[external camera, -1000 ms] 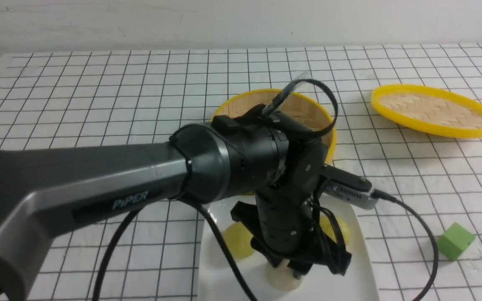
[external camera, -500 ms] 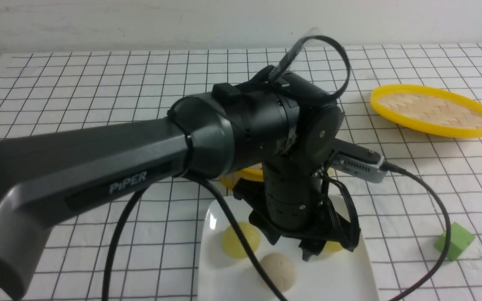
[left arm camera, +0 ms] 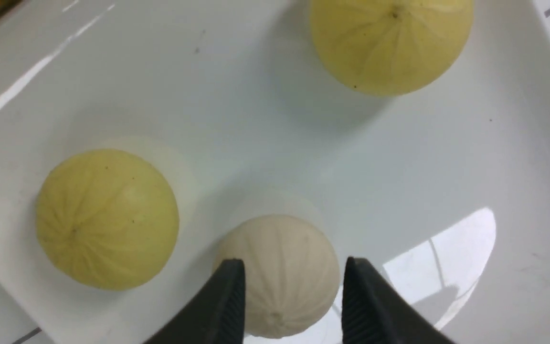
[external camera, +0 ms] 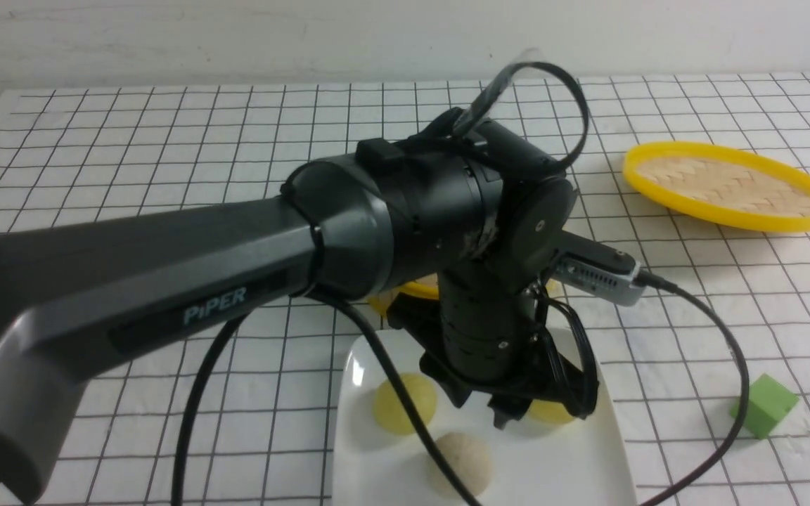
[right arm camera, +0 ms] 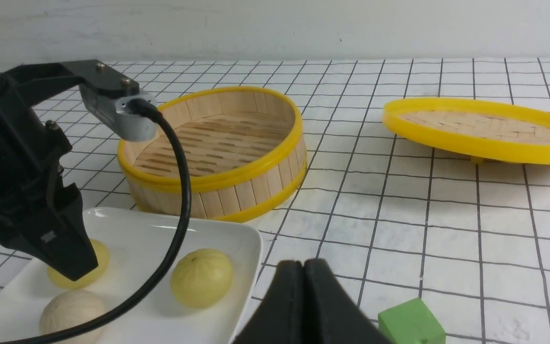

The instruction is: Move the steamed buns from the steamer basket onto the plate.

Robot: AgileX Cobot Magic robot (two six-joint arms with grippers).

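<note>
When 12 o'clock is taken as straight away from the robot, all three steamed buns (external camera: 405, 411) lie on the glossy white plate (external camera: 609, 450), apart from one another. The beige-white bun (external camera: 463, 464) sits toward 6 o'clock on the plate. One pale yellow-green bun (left arm camera: 108, 220) is at about 10 o'clock, and the other yellow-green bun (external camera: 550, 412) is at about 2 o'clock, partly hidden by the arm. Seen from the left wrist, each bun is a matte ball with faint pleats radiating from a small point on its crown.

The left end effector (external camera: 510, 414) hangs above the plate with its fingers (left arm camera: 229, 296) spread, framing the beige-white bun but gripping nothing. The right end effector (right arm camera: 303, 267) has its fingers pressed together and is empty.

The steamer basket (right arm camera: 217, 143) stands on the gridded table (external camera: 166, 140) at 12 o'clock from the plate, just beside its far edge, with yellow rims, an upright slat wall and its slatted floor in plain view. The shallow woven lid (external camera: 728, 186) lies at 2 o'clock from the plate, and the green cube (external camera: 763, 405) at 3 o'clock.
</note>
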